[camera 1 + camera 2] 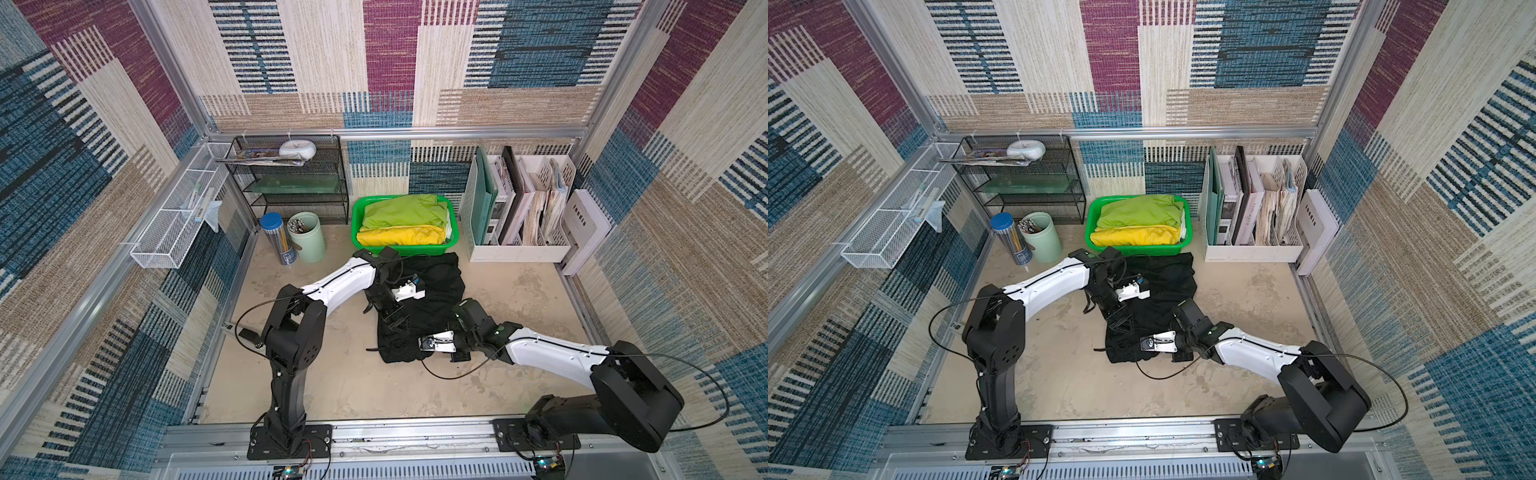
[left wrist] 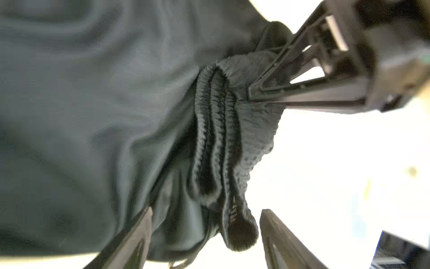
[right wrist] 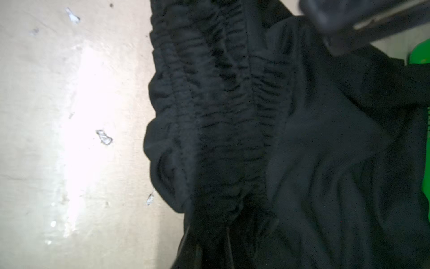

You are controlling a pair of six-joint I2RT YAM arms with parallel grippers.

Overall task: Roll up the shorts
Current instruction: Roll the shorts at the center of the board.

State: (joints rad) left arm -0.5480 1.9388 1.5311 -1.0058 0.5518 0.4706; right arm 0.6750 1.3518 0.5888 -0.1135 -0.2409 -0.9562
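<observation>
Anchoring the shorts, just before the basket, by the waistband in the closed right end effector; straddling its fold with the open left end effector, seemingly for gripping.

Left arm bends inward, jaws apart; right arm reaches low (jaws pinched together).

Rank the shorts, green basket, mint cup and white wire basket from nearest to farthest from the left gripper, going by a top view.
1. shorts: directly under the left gripper.
2. green basket: just behind the shorts.
3. mint cup: back and to the left.
4. white wire basket: on the left wall, farthest.
</observation>
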